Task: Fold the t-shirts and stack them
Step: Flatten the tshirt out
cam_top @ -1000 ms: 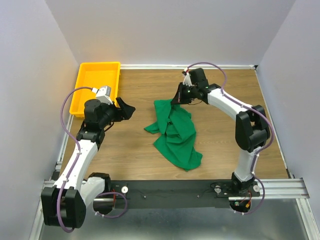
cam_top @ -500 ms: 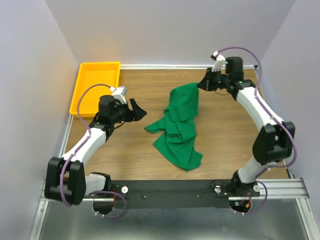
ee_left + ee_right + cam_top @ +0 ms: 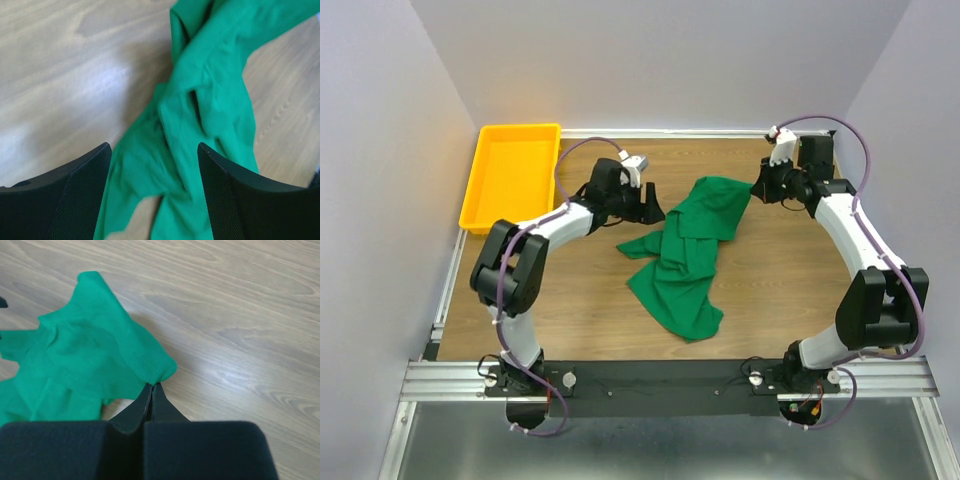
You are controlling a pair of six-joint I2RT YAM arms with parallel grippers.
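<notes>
A crumpled green t-shirt (image 3: 685, 250) lies mid-table, its upper part stretched toward the back right. My right gripper (image 3: 757, 187) is shut on the t-shirt's edge (image 3: 152, 371), pinching a corner of fabric well above the wood. My left gripper (image 3: 653, 208) hovers at the shirt's left side, jaws wide open. In the left wrist view the t-shirt (image 3: 200, 105) fills the space between and beyond the two black fingers (image 3: 75, 195), which hold nothing.
A yellow tray (image 3: 515, 172) stands at the back left corner. White walls close the table on three sides. Bare wooden tabletop (image 3: 570, 290) shows around the shirt. The black rail with the arm bases (image 3: 660, 378) runs along the near edge.
My right gripper has pulled the shirt's corner toward the back right, spreading the upper fabric. My left arm has swung from near the tray rightward to the shirt's left edge.
</notes>
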